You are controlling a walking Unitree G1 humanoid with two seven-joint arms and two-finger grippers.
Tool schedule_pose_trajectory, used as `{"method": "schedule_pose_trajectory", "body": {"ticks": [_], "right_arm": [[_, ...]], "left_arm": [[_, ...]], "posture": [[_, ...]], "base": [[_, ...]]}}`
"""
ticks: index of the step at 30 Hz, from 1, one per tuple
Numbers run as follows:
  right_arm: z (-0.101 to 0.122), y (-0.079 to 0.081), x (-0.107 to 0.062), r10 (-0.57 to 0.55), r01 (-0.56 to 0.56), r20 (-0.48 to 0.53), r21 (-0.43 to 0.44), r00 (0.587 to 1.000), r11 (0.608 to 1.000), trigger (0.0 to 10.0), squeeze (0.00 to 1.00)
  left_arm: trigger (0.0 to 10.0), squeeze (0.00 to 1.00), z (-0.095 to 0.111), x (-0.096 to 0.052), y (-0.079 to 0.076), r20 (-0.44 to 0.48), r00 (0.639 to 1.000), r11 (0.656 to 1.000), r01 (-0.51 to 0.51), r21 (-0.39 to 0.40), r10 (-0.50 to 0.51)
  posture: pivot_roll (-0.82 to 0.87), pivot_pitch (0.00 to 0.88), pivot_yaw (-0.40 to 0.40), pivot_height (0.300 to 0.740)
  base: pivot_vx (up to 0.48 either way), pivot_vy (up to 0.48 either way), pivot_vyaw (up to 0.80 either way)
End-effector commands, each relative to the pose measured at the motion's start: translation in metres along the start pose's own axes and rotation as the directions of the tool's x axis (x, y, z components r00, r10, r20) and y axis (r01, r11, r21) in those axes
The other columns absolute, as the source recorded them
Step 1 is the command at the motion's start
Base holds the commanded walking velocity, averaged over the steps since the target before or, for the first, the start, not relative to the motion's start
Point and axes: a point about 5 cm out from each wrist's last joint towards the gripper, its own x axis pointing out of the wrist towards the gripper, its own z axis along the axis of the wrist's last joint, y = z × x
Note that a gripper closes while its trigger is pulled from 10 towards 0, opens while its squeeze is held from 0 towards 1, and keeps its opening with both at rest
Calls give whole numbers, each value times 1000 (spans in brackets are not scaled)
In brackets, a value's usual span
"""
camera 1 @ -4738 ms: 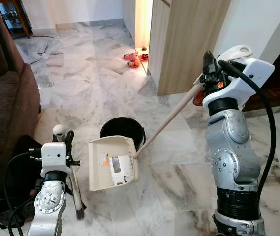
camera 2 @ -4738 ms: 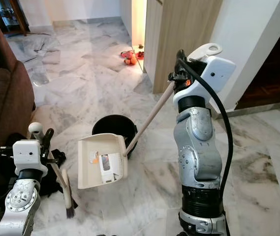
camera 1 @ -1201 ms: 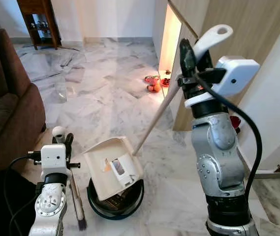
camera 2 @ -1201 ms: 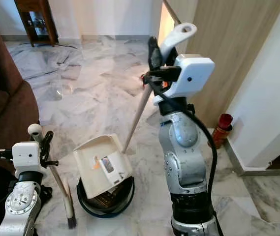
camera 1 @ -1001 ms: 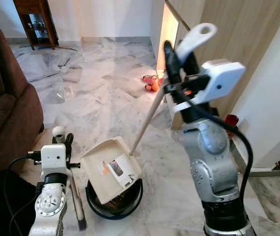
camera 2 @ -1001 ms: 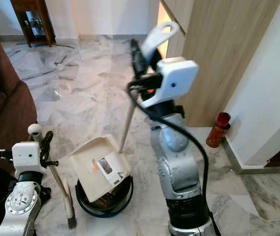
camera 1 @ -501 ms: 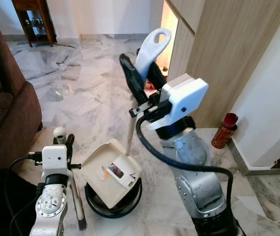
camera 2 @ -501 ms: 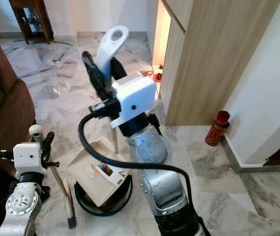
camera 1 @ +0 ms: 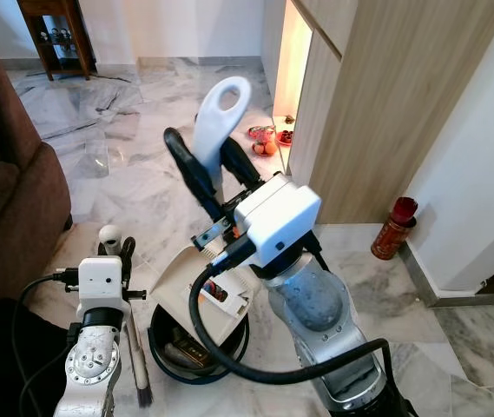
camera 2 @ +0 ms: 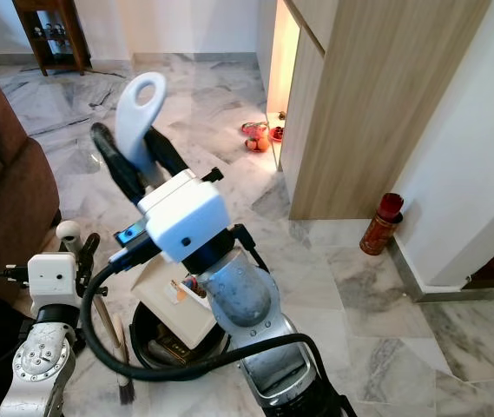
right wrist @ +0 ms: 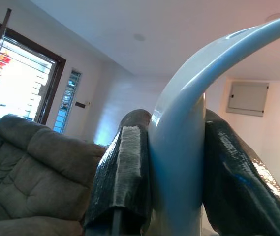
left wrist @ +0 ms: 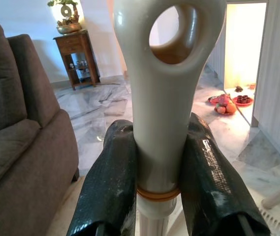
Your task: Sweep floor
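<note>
Right end effector [camera 1: 214, 169], clenched on dustpan [camera 1: 201, 291] handle, has swung across me; pan now tipped over bin [camera 1: 199, 347]. Left end effector [left wrist: 162, 167] grips brush [camera 1: 140, 347]. I judge dumping only just starting.

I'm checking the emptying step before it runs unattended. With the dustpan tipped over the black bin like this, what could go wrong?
The dustpan is tilted over the black bin, but part of it overhangs the rim, so debris may fall onto the marble floor.

The right gripper holds the long handle near its top, so the pan end could swing and knock the bin.

The left gripper holds the brush close beside the bin; the two may collide.
</note>
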Motion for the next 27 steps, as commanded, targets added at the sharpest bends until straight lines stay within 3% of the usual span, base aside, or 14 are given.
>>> {"method": "schedule_pose_trajectory", "body": {"ticks": [1, 12, 27], "right_arm": [[19, 6, 3, 29, -25, 110, -38, 994, 999, 10000, 0], [26, 28, 1, 123, -104, 156, -121, 980, 987, 10000, 0], [30, 31, 0, 145, -112, 188, -178, 971, 978, 10000, 0]], "left_arm": [[10000, 0, 13, 2, 1, 72, 997, 999, 3, 33, -5], [10000, 0, 14, 3, 0, 79, 997, 999, 9, 37, -12], [10000, 0, 13, 3, 0, 79, 997, 999, 7, 38, -10]], "posture": [[190, 69, -23, 740], [189, 66, -26, 740], [188, 64, -32, 740]], "base": [[0, 0, 0], [0, 0, 0], [0, 0, 0]]}}
